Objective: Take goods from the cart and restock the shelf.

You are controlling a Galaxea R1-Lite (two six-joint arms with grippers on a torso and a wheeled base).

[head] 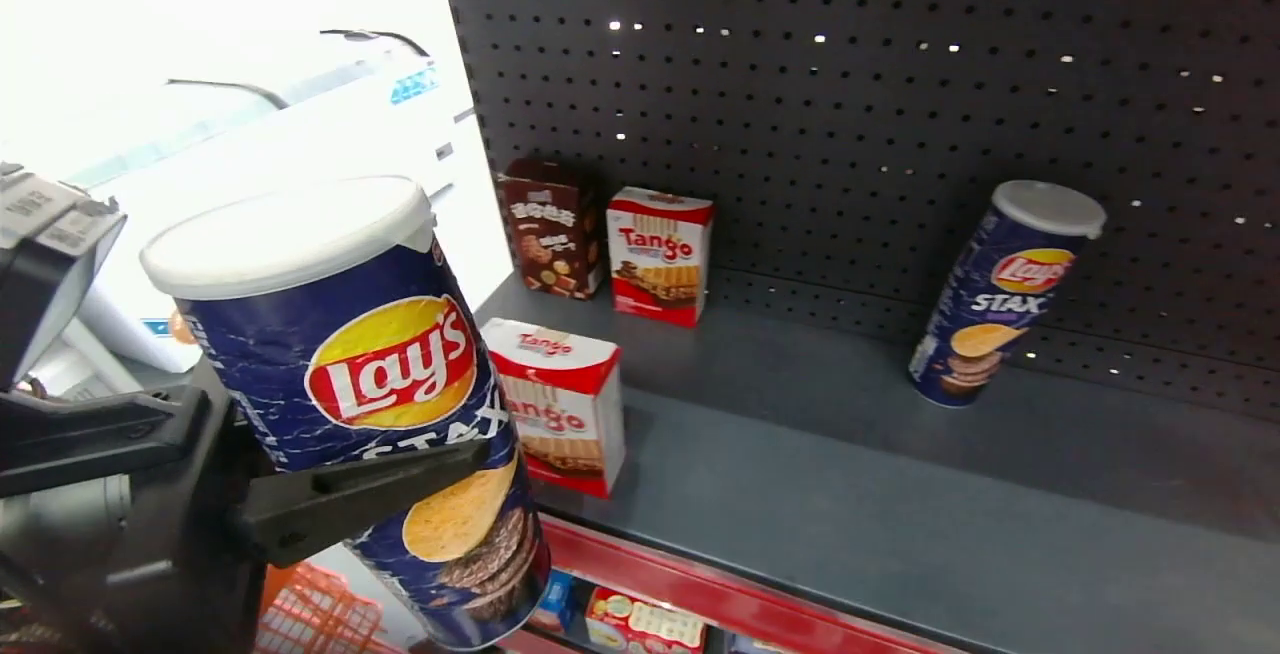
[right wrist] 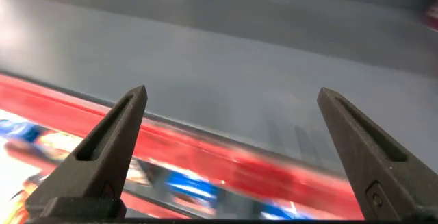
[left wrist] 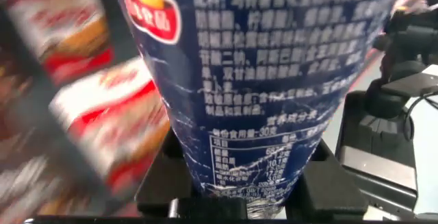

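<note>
My left gripper (head: 300, 494) is shut on a tall blue chip can (head: 360, 384) with a white lid, held upright at the lower left, in front of the shelf's left end. The same chip can (left wrist: 260, 80) stands between the dark fingers in the left wrist view. A second blue chip can (head: 1000, 294) stands in front of the pegboard at the shelf's back right. My right gripper (right wrist: 233, 107) is open with nothing between its fingers, above the grey shelf (right wrist: 226, 53) near its red front edge (right wrist: 219, 155).
On the grey shelf (head: 850, 474) a red-and-white wafer box (head: 565, 404) stands near the front left, another wafer box (head: 660, 254) and a brown box (head: 550, 224) at the back left. An orange cart basket (head: 320, 614) sits below. Goods fill the lower shelf (head: 640, 619).
</note>
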